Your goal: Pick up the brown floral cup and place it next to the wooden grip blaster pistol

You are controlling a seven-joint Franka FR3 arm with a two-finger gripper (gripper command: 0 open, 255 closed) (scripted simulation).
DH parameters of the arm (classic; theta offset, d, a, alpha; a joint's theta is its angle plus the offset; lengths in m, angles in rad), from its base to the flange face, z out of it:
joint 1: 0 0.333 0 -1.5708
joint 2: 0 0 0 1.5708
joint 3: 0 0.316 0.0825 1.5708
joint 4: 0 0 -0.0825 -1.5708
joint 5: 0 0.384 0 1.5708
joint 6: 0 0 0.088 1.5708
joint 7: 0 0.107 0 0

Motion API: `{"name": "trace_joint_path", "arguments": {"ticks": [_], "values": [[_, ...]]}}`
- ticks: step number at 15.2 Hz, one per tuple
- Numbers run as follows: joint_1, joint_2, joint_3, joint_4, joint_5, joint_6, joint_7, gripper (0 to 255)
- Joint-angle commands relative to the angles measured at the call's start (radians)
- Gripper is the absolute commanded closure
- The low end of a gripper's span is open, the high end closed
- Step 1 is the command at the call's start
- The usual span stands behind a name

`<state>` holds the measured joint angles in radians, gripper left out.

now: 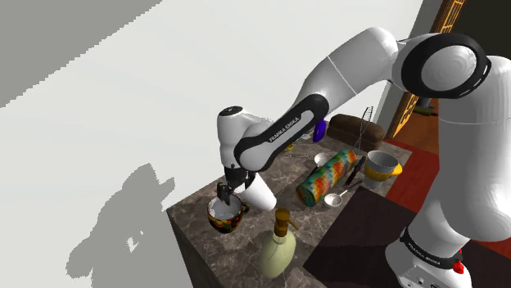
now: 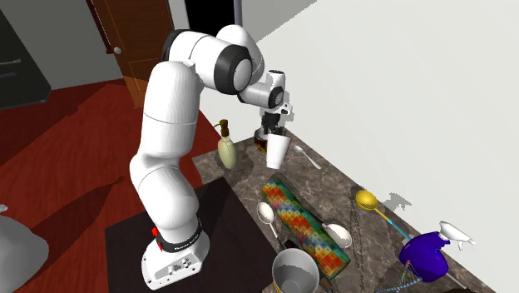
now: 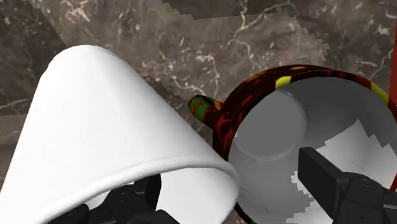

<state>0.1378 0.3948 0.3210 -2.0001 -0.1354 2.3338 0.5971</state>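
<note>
wrist view gives me the reason for this pose: the end effector (image 3: 229, 191) is spread wide, with one finger down inside the grey hollow of the brown floral cup (image 3: 254, 95) and the other outside its wall on the handle side. i read that as a rim grasp being lined up, with the wall between the fingers and neither one pressing on it yet, so nothing is held.

the awkward part is the white cup (image 3: 108, 127). it leans over the outer finger, tipped, with its mouth toward the camera. i judge it will be squeezed or shoved if i close now.

in the shoulder view the floral cup (image 1: 223, 217) stands upright near the corner of the dark marbled worktop (image 1: 196, 237), right under the end effector (image 1: 225, 190), and the white cup (image 1: 260, 196) is tilted just beside it.

in the second exterior view the white cup (image 2: 278, 151) hangs below the end effector (image 2: 273, 131).

i cannot tell for sure which thing further along is the pistol.
</note>
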Motion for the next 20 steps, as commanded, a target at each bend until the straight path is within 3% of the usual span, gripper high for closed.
{"name": "trace_joint_path", "arguments": {"ticks": [1,6,13,14,20], "values": [[0.006,0.020,-0.004,-0.006,-0.009,0.015,0.010,0],[0.015,0.063,-0.016,-0.014,-0.028,0.063,0.022,0],[0.015,0.063,-0.016,-0.014,-0.028,0.063,0.022,0],[0.015,0.063,-0.016,-0.013,-0.028,0.063,0.022,255],[0.013,0.060,-0.016,-0.019,-0.027,0.066,0.020,255]]}}
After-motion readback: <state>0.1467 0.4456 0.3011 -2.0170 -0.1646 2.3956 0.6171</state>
